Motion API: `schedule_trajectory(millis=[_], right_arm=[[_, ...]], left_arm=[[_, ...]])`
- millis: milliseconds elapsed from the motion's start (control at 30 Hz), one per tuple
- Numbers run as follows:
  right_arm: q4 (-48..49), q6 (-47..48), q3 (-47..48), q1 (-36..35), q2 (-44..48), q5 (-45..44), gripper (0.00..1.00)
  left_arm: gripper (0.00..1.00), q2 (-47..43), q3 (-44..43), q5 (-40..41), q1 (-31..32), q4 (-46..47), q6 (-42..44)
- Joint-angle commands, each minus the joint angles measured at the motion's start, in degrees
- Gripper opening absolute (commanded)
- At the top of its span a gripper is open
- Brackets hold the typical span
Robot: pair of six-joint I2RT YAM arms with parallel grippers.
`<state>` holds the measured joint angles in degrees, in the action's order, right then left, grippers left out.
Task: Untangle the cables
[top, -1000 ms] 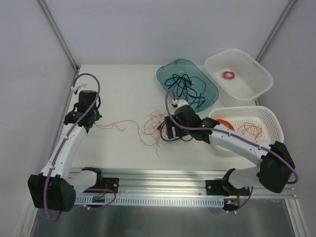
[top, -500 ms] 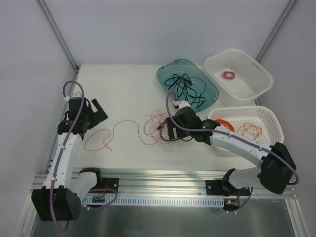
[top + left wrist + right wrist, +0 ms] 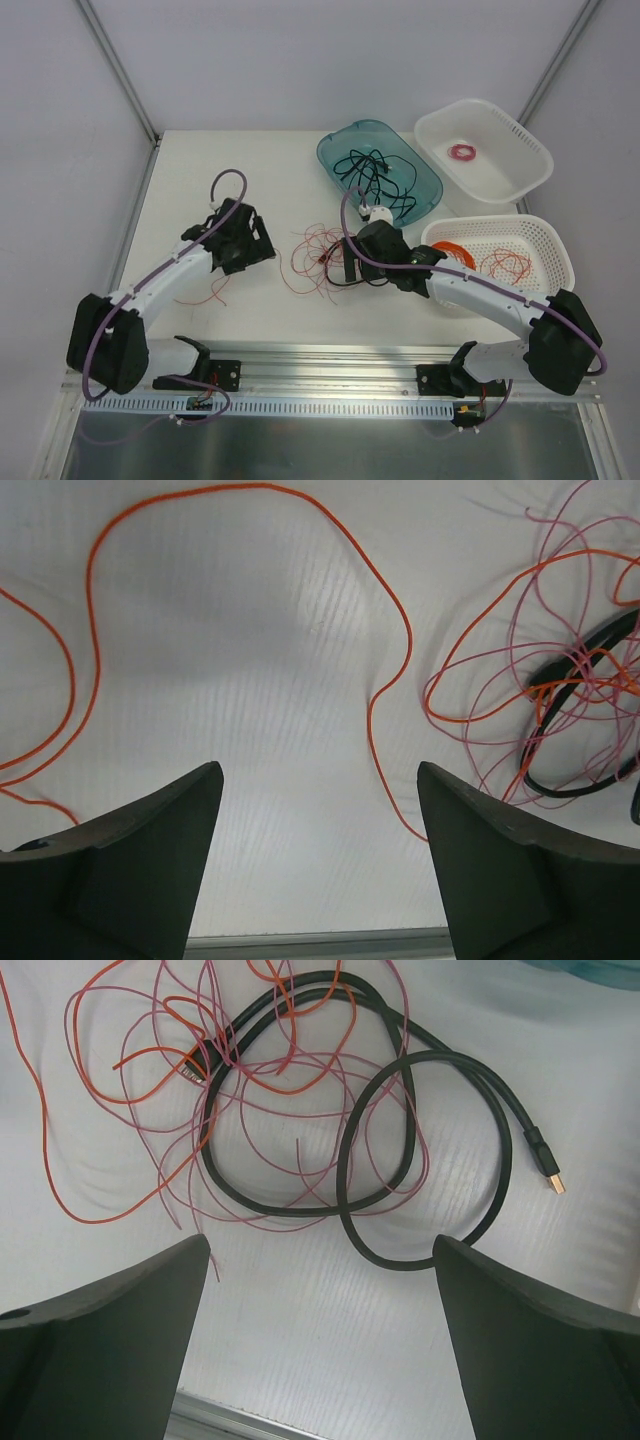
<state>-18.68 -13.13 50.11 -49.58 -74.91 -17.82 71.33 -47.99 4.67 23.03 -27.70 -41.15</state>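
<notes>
— Swung in from the left edge to mid-table over the last second: left gripper [image 3: 258, 242]. Clamped on a red strand back then, since let go.
— Jaws at present?
— Spread wide in the left wrist view, nothing between them, only table [image 3: 230, 175] and a stretch of red wire below.
— And the freed strand?
— Slack on the table in broad curves: loose red wire [image 3: 409, 640], ahead of the left fingers and touching neither.
— Right side?
— Hardly shifted since then. Right gripper [image 3: 320, 1250] hanging low over the table, jaws at full spread, holding nothing.
— Location of the tangle?
— Mid-table, between the two grippers: cables [image 3: 315, 255], just ahead of the right fingers. Thin red and pink strands looped through a black cord [image 3: 343, 1170]. Gold-tipped plug [image 3: 548, 1175] lying clear at one side.
— Anything else worth logging?
— More black cord heaped in the teal tray [image 3: 340, 140] at the back. Pink ring [image 3: 462, 152] in the far white basket [image 3: 505, 165]. Orange coil [image 3: 452, 248] and a few red loops in the near white basket [image 3: 550, 245], beside the right arm.
</notes>
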Motion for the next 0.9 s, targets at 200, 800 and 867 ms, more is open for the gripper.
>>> schedule_trajectory(millis=[200, 800, 867], right_arm=[[1.7, -1.6, -0.4, 0.8, -0.7, -1.4, 0.97], [8.9, -3.1, -1.5, 2.8, -8.0, 3.7, 0.97], [10.0, -3.9, -2.2, 3.3, -9.5, 4.7, 0.97]], left_arm=[[0.65, 14.1, -4.9, 4.6, 5.9, 6.2, -2.4], [0.28, 24.3, -8.0, 8.4, 8.4, 7.8, -2.3], [0.12, 22.5, -7.4, 9.7, 8.5, 7.8, -1.9]])
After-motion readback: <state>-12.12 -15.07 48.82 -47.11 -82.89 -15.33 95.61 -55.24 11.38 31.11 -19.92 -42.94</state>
